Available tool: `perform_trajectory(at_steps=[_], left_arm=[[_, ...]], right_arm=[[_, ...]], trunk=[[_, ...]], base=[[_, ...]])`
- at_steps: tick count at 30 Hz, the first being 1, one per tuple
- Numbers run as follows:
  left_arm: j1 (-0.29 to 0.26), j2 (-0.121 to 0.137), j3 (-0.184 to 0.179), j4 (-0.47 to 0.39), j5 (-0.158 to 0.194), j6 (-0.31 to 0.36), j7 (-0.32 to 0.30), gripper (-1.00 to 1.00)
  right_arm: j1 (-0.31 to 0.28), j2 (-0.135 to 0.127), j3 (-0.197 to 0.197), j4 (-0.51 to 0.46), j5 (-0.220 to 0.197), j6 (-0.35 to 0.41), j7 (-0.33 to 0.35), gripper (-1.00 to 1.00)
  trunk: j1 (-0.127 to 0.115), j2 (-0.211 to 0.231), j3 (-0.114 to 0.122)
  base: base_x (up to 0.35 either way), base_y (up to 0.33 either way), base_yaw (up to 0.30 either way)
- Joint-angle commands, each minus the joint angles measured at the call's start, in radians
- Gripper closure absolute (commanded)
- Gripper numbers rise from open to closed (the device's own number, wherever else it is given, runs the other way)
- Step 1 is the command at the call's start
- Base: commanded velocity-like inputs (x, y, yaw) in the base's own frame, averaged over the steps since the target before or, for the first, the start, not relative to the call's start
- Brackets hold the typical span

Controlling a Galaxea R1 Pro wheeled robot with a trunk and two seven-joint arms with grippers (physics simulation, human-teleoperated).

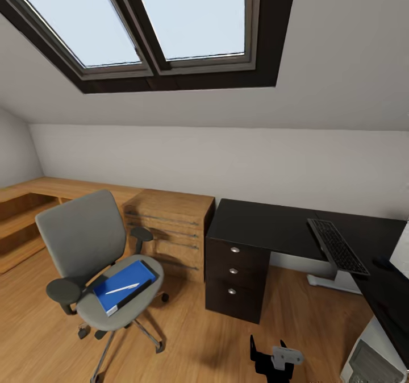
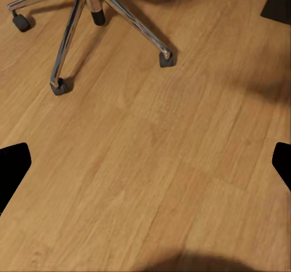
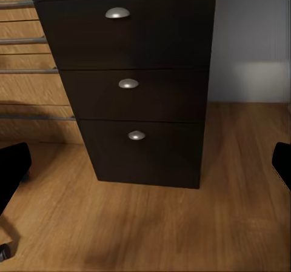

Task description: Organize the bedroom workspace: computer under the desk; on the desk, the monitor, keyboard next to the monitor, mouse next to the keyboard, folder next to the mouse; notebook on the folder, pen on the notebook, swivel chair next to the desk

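Folder (image 1: 123, 285), bright blue with a black spine edge, flat on the grey seat of the swivel chair (image 1: 85, 241), with a thin white pen (image 1: 122, 288) lying across its cover; no separate notebook made out on the seat. Chair on the wooden floor (image 2: 157, 181), just beside the light wooden dresser (image 1: 170, 224) and near the black desk (image 1: 267, 224), chrome star base and black casters in the left wrist view (image 2: 79, 29). Keyboard (image 1: 337, 245) already on the desk top, toward its far right; a small dark rounded shape, probably the mouse (image 1: 387, 263), next to it; white tower of the computer (image 1: 369, 360) low at the right under the desk. Drawer unit (image 3: 139, 84) with three silver knobs facing the right wrist camera. Left gripper (image 2: 145, 163) with fingers spread wide apart over bare floor, holding nothing; right gripper (image 3: 145, 163) likewise wide apart and empty, low before the drawers. Folder judged light, stiff and thin, likely slippery on its glossy cover and hard to get under on soft padding; best pinched at an overhanging edge or along the thicker spine. Pen judged light and prone to roll off if the folder tilts, so better lifted off first by its middle, or the folder kept level.
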Motion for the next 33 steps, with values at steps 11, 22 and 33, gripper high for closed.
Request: perform_trajectory(at_steps=[11, 22, 33], left_arm=[[-0.001, 0.003, -0.007, 0.000, 0.009, -0.021, 0.004, -1.00], [-0.001, 0.003, -0.007, 0.000, 0.009, -0.024, 0.003, -1.00], [-0.001, 0.003, -0.007, 0.000, 0.009, -0.023, 0.003, -1.00]], right_arm=[[0.000, 0.000, -0.001, 0.002, 0.005, -0.005, -0.005, -1.00], [0.004, 0.001, -0.001, 0.002, 0.023, -0.005, -0.005, -1.00], [0.005, 0.001, -0.001, 0.003, 0.029, -0.003, -0.004, -1.00]], trunk=[[0.000, -0.001, 0.013], [0.000, -0.001, 0.028], [0.000, -0.001, 0.042]], base=[[0.000, 0.002, -0.172], [0.059, 0.188, -0.172], [0.170, 0.274, -0.172]])
